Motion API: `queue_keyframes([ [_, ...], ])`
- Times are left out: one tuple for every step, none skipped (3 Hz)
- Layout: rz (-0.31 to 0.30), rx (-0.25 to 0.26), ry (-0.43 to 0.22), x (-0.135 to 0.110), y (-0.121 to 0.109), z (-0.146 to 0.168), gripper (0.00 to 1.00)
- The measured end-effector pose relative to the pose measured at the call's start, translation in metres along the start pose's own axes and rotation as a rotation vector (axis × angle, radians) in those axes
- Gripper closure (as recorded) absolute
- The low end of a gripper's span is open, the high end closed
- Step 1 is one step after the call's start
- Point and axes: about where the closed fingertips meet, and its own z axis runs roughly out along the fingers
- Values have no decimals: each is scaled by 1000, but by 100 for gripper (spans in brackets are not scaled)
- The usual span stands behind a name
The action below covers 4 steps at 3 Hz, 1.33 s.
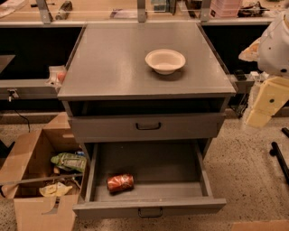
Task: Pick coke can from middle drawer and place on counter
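The coke can lies on its side on the dark floor of the open middle drawer, near its front left. The counter is the flat grey cabinet top above it. My gripper is at the right edge of the view, beside the cabinet's right side, higher than the upper drawer and well away from the can. It holds nothing that I can see.
A white bowl sits on the counter's right half. A closed drawer front with a black handle is above the open drawer. An open cardboard box with bags stands on the floor at left. A tan bench runs behind.
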Motion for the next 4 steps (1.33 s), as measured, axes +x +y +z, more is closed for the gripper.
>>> queue_keyframes([
  [0, 0, 0, 0, 0, 0, 0],
  [-10, -22, 6, -2, 3, 21, 0],
  [-50, -93, 4, -9, 19, 78, 0],
  [-68, -202, -36, -16, 56, 165, 0],
])
